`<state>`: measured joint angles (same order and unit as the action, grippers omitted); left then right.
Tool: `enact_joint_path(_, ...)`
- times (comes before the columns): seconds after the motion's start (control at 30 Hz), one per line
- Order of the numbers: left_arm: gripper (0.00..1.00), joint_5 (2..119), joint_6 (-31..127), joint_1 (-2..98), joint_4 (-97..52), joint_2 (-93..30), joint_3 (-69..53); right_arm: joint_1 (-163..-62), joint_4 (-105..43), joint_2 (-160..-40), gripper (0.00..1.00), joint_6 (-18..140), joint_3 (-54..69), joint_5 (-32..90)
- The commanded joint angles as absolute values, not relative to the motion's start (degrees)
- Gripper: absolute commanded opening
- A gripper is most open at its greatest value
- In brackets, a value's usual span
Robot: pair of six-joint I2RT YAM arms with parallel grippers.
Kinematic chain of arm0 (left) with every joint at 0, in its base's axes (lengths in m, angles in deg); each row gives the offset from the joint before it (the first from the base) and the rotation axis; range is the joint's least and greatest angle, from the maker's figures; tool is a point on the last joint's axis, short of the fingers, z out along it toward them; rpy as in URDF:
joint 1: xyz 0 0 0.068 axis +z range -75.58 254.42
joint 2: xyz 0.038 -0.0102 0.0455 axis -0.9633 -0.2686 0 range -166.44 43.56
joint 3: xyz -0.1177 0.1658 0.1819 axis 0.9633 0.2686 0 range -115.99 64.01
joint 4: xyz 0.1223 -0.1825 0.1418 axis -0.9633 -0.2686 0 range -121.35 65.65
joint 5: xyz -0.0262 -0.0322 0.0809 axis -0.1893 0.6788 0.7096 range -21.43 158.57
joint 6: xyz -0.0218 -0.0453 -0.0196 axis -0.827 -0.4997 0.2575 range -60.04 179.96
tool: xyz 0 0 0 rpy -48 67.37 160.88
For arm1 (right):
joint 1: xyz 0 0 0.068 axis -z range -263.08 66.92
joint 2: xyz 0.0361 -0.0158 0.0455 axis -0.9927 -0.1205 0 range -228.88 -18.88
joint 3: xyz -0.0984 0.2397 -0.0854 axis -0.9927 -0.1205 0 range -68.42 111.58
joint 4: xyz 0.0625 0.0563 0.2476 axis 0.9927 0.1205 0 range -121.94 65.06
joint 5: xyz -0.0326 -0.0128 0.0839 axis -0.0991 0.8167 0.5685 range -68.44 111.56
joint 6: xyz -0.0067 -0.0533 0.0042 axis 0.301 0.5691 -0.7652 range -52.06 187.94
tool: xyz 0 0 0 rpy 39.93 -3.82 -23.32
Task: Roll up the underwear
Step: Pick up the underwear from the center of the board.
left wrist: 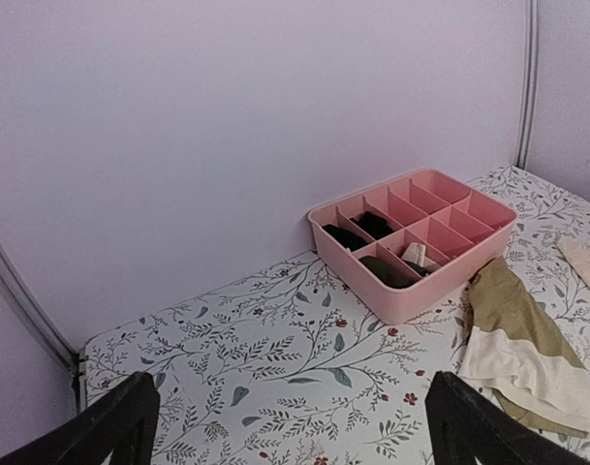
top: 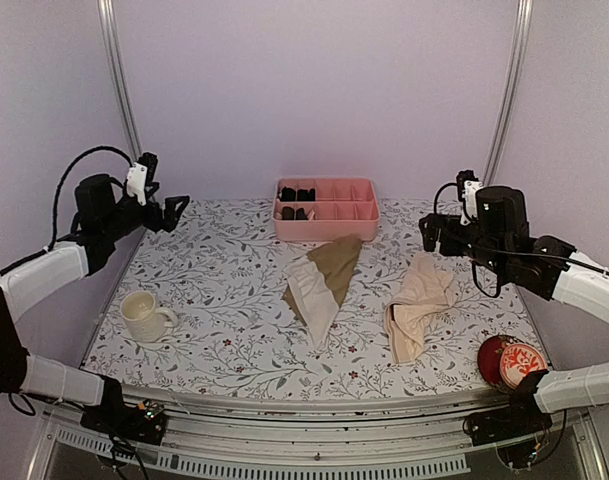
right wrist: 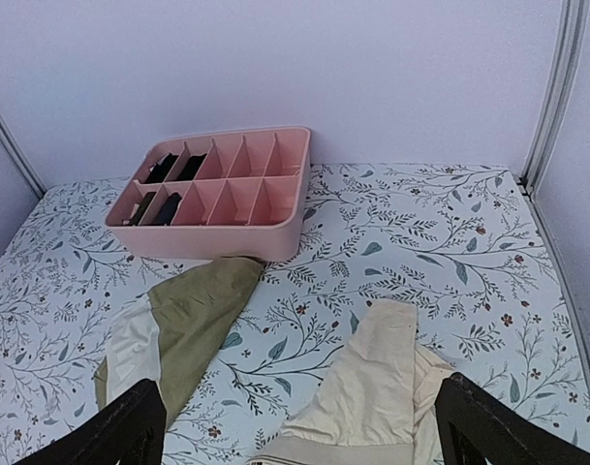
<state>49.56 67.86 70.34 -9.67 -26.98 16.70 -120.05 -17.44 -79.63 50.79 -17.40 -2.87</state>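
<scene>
A pale lilac booth with plain walls encloses a table (top: 234, 330) covered in a white cloth printed with leafy sprigs. At far left the left gripper (top: 174, 209) hangs raised over the table's back corner. Its jaws are spread wide and hold nothing, and it is well apart from any fabric. Near the front left edge stands a cream mug (top: 144, 315). At back centre sits a pink tray (top: 324, 232) with dividers. Small black bundles (top: 296, 195) fill its left compartments, so finished rolls probably belong there. Just in front of the tray lies the olive-brown underwear (top: 329, 275), which has a cream-white part. It is spread loosely, its far tip reaching the tray's front wall. To its right, apart from it, the pale peach underwear (top: 419, 300) lies crumpled and partly folded over. The right gripper (top: 429, 232) hovers by that piece's far end, jaws wide and empty, seemingly placed to begin there. A round red object (top: 512, 362) rests at the front right corner. Neither garment is rolled yet
</scene>
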Motion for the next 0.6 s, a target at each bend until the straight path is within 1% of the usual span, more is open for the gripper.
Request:
enact_joint_path(0.0, 0.98, 40.3, 65.5, 71.5, -5.7, -29.9, 19.3, -121.7, -20.5, -77.1, 0.99, 52.0, -17.3, -5.0)
enact_joint_path(0.2, 0.98, 33.5, 66.2, 70.1, -8.8, -34.4, 18.4, -122.6, -25.2, -75.3, 0.99, 54.2, -20.0, 1.3)
enact_joint_path(0.37, 0.98, 29.6, 66.6, 67.3, -9.9, -38.1, 17.7, -122.9, -26.6, -78.4, 0.99, 55.7, -20.4, 3.0)
enact_joint_path(0.47, 0.99, 28.7, 67.7, 62.8, -13.4, -42.2, 14.0, -122.9, -26.5, -81.3, 0.99, 55.2, -20.4, 5.6)
enact_joint_path(0.57, 0.98, 31.1, 69.4, 57.0, -19.1, -48.1, 7.9, -123.0, -27.0, -83.2, 0.99, 54.5, -22.1, 6.7)
